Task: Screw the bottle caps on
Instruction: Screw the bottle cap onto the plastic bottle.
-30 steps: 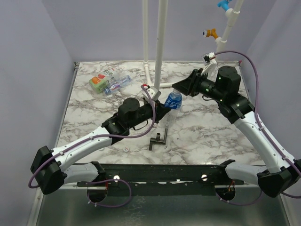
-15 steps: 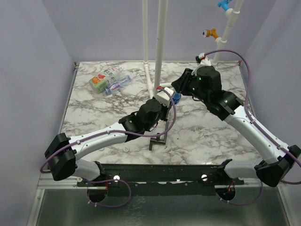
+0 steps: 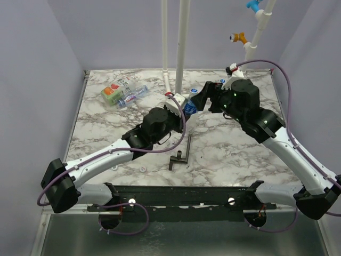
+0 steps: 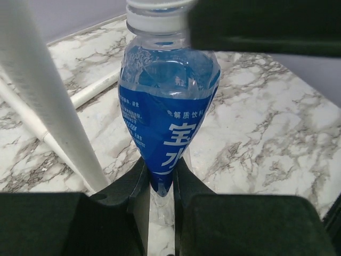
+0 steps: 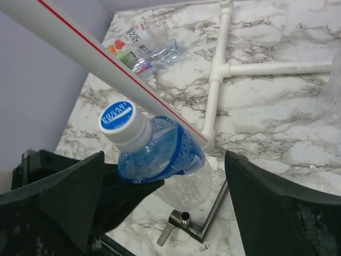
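A clear bottle [image 4: 165, 106] with a blue label [image 3: 189, 105] is tilted above the table, my left gripper [image 4: 160, 178] shut on its squeezed lower body. A white cap with a blue top [image 5: 121, 122] sits on its neck [image 4: 154, 13]. My right gripper [image 5: 165, 160] is open wide with the capped end just beyond its fingertips [image 5: 277, 208]; neither finger touches it. In the top view the right gripper [image 3: 205, 96] faces the bottle's cap end. Two more bottles [image 3: 121, 92] lie at the back left, one with a green and orange label. A small white cap [image 3: 144, 169] lies near the front.
White pipes [image 3: 181, 48] rise from a cross-shaped pipe base [image 5: 218, 69] just behind the held bottle; one pipe [image 4: 48, 96] stands close on its left. A black T-shaped metal tool [image 3: 181, 154] lies on the marble table [image 3: 240, 149] below the bottle.
The right gripper's jaws have sprung wide open off the cap. The left arm has drawn back a little and tilted the bottle toward the pipes.
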You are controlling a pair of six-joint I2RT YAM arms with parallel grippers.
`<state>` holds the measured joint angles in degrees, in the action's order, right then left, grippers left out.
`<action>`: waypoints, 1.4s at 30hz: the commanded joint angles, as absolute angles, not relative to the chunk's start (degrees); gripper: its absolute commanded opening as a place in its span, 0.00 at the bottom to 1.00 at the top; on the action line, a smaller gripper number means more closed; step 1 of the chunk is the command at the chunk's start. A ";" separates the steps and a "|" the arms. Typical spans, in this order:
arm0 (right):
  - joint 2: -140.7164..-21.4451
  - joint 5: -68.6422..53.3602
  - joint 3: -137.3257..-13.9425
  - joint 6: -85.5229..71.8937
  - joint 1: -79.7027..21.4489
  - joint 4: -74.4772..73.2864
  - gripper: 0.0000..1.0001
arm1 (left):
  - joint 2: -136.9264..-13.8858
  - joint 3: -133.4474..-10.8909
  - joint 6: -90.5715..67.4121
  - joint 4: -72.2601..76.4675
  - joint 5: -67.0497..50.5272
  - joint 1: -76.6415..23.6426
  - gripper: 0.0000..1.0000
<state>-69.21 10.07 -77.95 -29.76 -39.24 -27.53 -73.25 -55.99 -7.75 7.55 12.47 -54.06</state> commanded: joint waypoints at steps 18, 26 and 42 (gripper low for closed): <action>-53.17 -32.06 -56.80 -21.61 -35.60 -7.05 0.95 | -58.27 -47.25 -31.73 24.99 -49.18 -30.51 0.00; -54.28 -38.03 -52.13 -25.93 -35.60 4.15 0.63 | -58.88 -45.68 -38.13 33.32 -49.85 -30.50 0.00; -61.55 -46.36 -51.07 -32.42 -35.60 16.50 0.04 | -62.57 -43.77 -45.43 43.68 -44.09 -30.85 0.60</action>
